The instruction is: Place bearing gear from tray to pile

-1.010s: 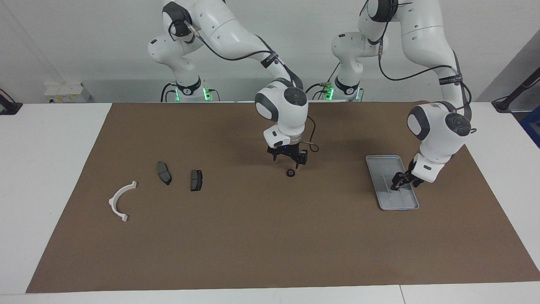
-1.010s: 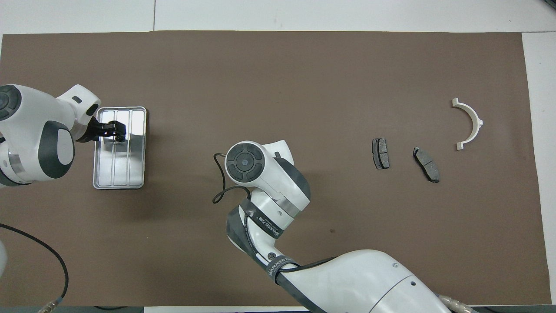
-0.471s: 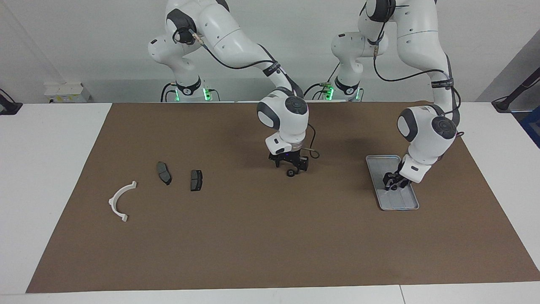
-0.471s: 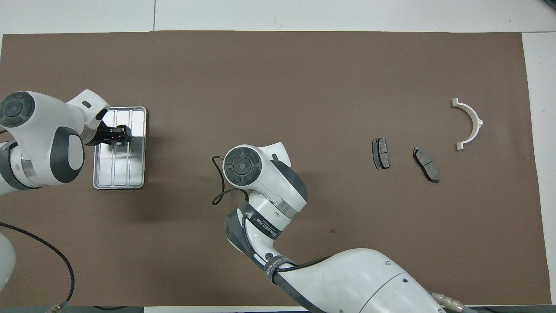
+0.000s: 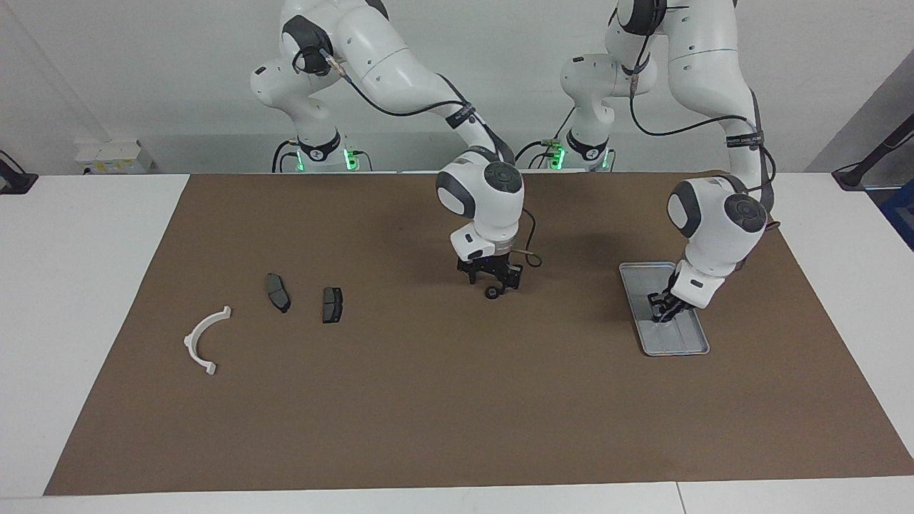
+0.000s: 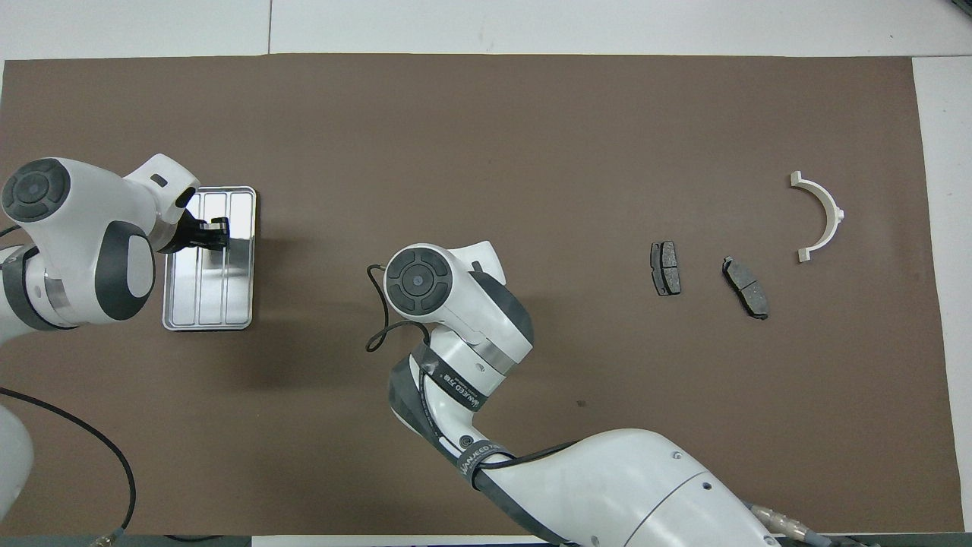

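The bearing gear, a small black ring, lies on the brown mat mid-table, away from the silver tray. My right gripper is low over the gear, fingers apart on either side of it. In the overhead view the right arm's wrist hides both. My left gripper is low over the tray and also shows in the overhead view. The pile lies toward the right arm's end: a white bracket and two dark pads.
A brown mat covers most of the white table. In the overhead view the bracket and the pads lie spread apart. A loose black cable hangs by the right wrist.
My right gripper has come down from above the gear to around it. My left gripper has shifted a little over the tray, toward the table's middle.
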